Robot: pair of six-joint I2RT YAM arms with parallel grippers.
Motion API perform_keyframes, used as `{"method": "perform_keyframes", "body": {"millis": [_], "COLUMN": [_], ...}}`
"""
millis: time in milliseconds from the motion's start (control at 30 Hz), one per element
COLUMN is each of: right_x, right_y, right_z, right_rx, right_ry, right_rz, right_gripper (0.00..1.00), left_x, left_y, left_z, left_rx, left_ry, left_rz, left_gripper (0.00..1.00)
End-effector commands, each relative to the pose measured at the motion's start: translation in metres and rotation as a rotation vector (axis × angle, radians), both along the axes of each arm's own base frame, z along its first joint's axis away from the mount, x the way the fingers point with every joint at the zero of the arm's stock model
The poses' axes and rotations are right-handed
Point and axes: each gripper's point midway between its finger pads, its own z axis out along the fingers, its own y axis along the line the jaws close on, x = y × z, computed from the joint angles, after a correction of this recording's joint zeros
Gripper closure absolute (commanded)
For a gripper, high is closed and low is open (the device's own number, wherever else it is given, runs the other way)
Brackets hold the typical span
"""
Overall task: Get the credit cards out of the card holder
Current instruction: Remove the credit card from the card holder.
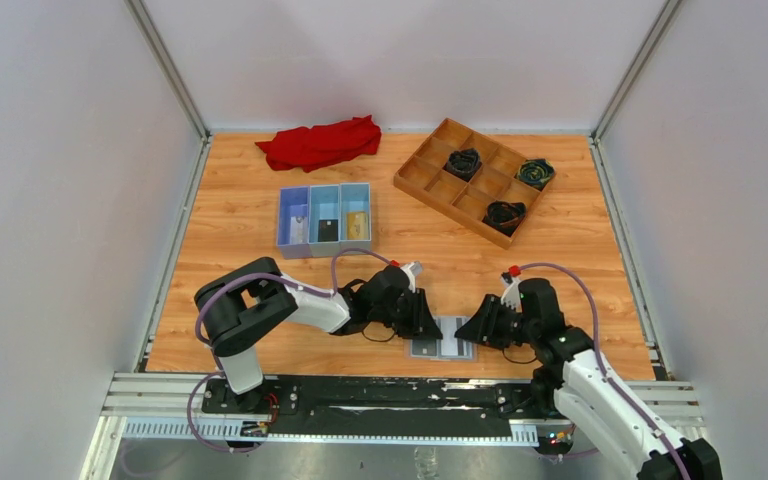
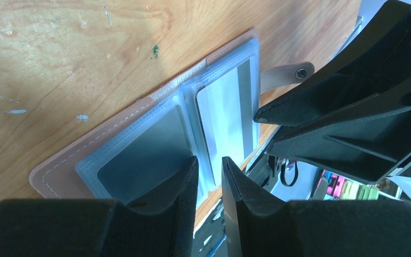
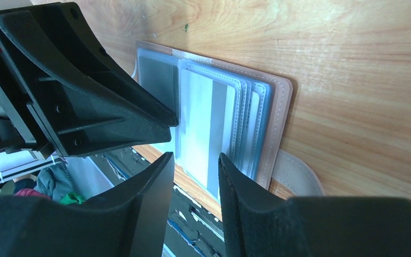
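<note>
At the left claw (image 2: 210, 170): parted to a narrow slot, blunt matte-black fingers pointing down at the near edge of the card holder (image 1: 442, 350), right by its fold. Cannot tell whether pinching the clear sleeve edge or only straddling it. Reaches in low from the left of the frame, elbow folded back, wrist turned toward centre.

At the right claw (image 3: 195, 163): also part-way open, over the stacked sleeves of the holder's other half, with a pale striped card (image 3: 208, 123) showing in the gap. Cannot tell if gripping. Comes in low from the lower right, tips facing the left claw's, close but apart.

As for the card holder: lies spread open and flat on the wooden desk (image 1: 230, 220), lower centre of the top view, between both claws. Tan-pink stitched outside, grey panels, glossy clear sleeves, a snap strap (image 2: 278, 77) sticking out one side.

Farther up: a blue three-bay tray (image 1: 325, 187) holding a whitish card (image 1: 300, 228), a black card (image 1: 328, 230) and a gold card (image 1: 357, 222), one per bay. To its right, a wooden grid tray (image 1: 430, 160) with dark bundles (image 1: 463, 162) in three cells. At upper centre-left, a crumpled red cloth (image 1: 320, 142).
</note>
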Motion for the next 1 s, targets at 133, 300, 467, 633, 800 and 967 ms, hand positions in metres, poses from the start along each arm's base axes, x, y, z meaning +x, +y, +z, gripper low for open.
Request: {"method": "perform_keyframes", "body": {"millis": [133, 300, 467, 633, 800, 967], "right_x": [-0.001, -0.002, -0.004, -0.005, -0.006, -0.007], "right_y": [-0.004, -0.005, -0.006, -0.007, -0.007, -0.008], "right_z": [-0.001, -0.003, -0.009, -0.011, -0.013, -0.014], "right_rx": [-0.030, -0.040, -0.053, -0.059, -0.061, -0.064], "right_ry": [-0.032, -0.027, -0.011, -0.014, -0.008, -0.007], "right_rz": [0.001, -0.002, 0.009, 0.008, 0.009, 0.009], "right_gripper": [0.60, 0.60, 0.60, 0.60, 0.60, 0.60], "left_x": [-0.005, -0.005, -0.005, -0.005, -0.005, -0.006], "left_y": [0.005, 0.005, 0.006, 0.005, 0.005, 0.005], "left_z": [-0.011, -0.011, -0.011, -0.010, -0.011, -0.011], "left_rx": [0.029, 0.028, 0.029, 0.027, 0.027, 0.027], "left_ry": [0.000, 0.002, 0.000, 0.001, 0.001, 0.002], "left_rz": [-0.006, -0.007, -0.005, -0.006, -0.008, -0.009], "left_gripper": [0.72, 0.72, 0.72, 0.72, 0.72, 0.72]}}
